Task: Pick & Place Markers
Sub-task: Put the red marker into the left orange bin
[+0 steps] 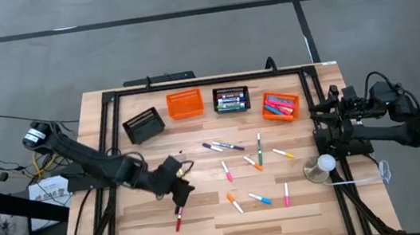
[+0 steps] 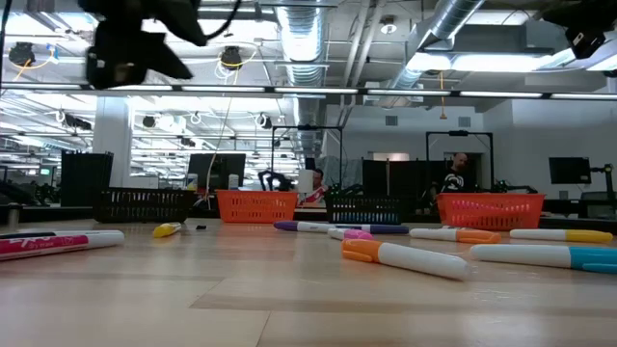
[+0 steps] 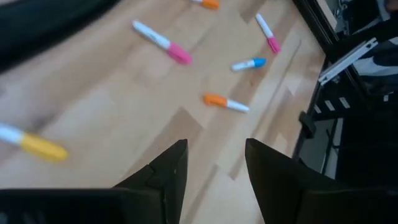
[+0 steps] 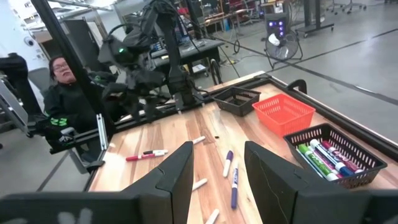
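Several markers (image 1: 252, 164) lie scattered flat on the middle of the wooden table (image 1: 143, 230), and a red one (image 1: 179, 217) lies apart toward the near left. My left gripper (image 1: 180, 193) hangs above the table just beyond that red marker. It is open, with only bare wood and loose markers (image 3: 225, 103) showing past its gap (image 3: 216, 155). My right gripper (image 4: 217, 155) waits at the table's right edge, open and holding nothing, and looks across the table. More markers (image 1: 231, 101) lie in the black basket and in the orange basket at the far right (image 1: 281, 106).
Four mesh baskets stand in a row along the far edge: an empty black one (image 1: 144, 126), an empty orange one (image 1: 185, 104), and the two with markers. A round clear object (image 1: 320, 167) sits near the right edge. A person (image 4: 62, 81) sits beyond the table's left side.
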You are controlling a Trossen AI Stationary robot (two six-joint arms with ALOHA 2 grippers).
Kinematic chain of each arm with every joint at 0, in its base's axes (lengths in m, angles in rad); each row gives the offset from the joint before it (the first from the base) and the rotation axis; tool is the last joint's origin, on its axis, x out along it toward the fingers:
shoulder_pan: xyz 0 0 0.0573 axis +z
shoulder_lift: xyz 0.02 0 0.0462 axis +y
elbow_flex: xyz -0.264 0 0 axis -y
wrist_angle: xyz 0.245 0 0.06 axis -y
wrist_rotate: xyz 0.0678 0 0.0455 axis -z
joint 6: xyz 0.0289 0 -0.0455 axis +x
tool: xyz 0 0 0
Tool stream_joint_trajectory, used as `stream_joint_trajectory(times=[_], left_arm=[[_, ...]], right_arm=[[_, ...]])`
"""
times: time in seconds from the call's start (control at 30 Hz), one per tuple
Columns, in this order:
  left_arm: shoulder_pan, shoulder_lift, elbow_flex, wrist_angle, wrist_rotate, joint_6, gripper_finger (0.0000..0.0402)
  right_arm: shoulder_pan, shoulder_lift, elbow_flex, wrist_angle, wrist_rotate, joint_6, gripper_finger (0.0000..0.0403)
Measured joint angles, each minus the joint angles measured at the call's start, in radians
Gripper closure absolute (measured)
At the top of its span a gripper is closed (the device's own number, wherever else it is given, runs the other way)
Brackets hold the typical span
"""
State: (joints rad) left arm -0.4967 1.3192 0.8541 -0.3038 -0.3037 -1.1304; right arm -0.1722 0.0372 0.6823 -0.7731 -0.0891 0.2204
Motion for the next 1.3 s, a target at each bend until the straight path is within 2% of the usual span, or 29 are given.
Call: stream_joint_trajectory(times=[0.17,0.43,1.2,1.3], left_arm=[[-0.099,0.04,0.0,-0.001,-0.065,-0.129,0.0242],[-0.154,0.11,0.0,-0.006,-0.067,-0.291,0.0242],[-0.152,0.124,0.0,0.024,-0.067,-0.3,0.0242],[-0.153,0.124,0.001,0.048,-0.12,-0.342,0.0242]], right_arm=[[0.0,0.0,0.0,0.0,0.0,0.001,0.027],[0.0,0.0,0.0,0.0,0.0,0.001,0.027],[0.0,0.0,0.0,-0.005,0.0,0.016,0.027],[0.0,0.0,0.0,-0.005,0.0,0.017,0.027]])
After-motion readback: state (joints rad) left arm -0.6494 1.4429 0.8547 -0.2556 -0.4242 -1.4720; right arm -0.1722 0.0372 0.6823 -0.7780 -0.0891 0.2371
